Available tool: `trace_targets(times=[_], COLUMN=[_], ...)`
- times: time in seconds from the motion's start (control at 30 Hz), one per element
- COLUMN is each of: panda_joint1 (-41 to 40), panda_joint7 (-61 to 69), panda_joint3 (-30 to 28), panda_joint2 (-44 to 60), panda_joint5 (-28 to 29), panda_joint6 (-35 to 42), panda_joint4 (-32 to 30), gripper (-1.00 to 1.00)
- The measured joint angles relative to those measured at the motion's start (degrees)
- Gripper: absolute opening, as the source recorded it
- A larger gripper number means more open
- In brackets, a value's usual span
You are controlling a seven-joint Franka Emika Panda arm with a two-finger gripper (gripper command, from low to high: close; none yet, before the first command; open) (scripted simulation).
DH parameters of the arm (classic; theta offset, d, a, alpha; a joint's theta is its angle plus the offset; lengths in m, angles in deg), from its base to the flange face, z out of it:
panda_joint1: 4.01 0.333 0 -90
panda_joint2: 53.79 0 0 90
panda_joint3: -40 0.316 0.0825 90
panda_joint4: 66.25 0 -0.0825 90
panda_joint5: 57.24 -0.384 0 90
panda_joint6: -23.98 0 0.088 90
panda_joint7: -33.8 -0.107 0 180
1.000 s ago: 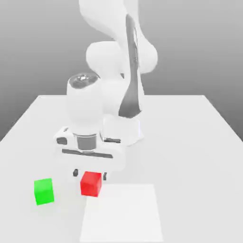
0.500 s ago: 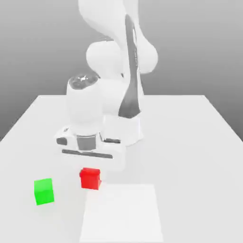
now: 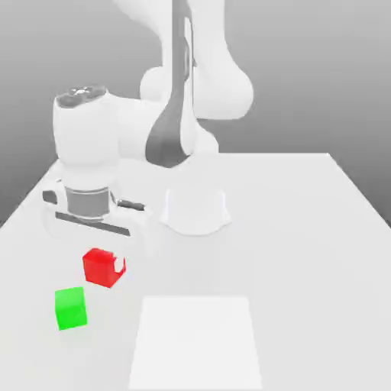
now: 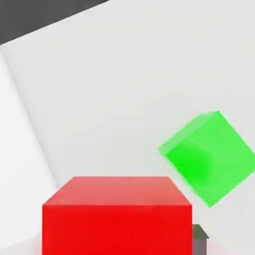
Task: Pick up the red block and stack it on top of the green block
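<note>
- The red block (image 3: 101, 267) hung clear of the table (image 3: 305, 229) in the gripper (image 3: 105, 267), whose 2 fingers were clamped shut on its sides; a pale fingertip (image 3: 118, 266) showed against the face turned toward the exterior view's right.
- In the exterior view it sat just above the green block (image 3: 71, 308) and a little toward that view's right, the 2 cubes apart and not touching.
- The step in hand looked like the carry toward the stack. To do it well, the red block probably needed to be brought squarely over the green one before any descent, with its faces turned parallel to the green block's faces.
- In the hand view the green block (image 4: 208, 157) lay rotated against the straight edges of the red block (image 4: 117, 214), so a small wrist turn seemed worth making first.
- A slow, vertical lowering would likely suit best, with release only once the red base rested flat; an off-centre drop could tip or nudge the green block.
- The red block was a small, bright red cube with plain matte faces and crisp edges, about the same size as the green one.
- The green block stood on the table beside a paler square patch (image 3: 198, 340).
</note>
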Motion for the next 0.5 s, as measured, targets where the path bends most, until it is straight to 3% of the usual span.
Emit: trace_targets(times=[0.23,0.43,0.47,0.5], panda_joint1=[-3.45,-5.17,-5.46,-5.46], panda_joint7=[-0.63,2.59,3.12,3.12], panda_joint3=[-2.18,0.3,0.77,0.77], panda_joint2=[1.29,11.47,12.7,12.7], panda_joint5=[-1.11,-5.86,-6.58,-6.58], panda_joint6=[2.83,-6.27,-7.42,-7.42], panda_joint4=[4.1,5.05,5.09,5.09], gripper=[-1.0,-1.0,1.0,1.0])
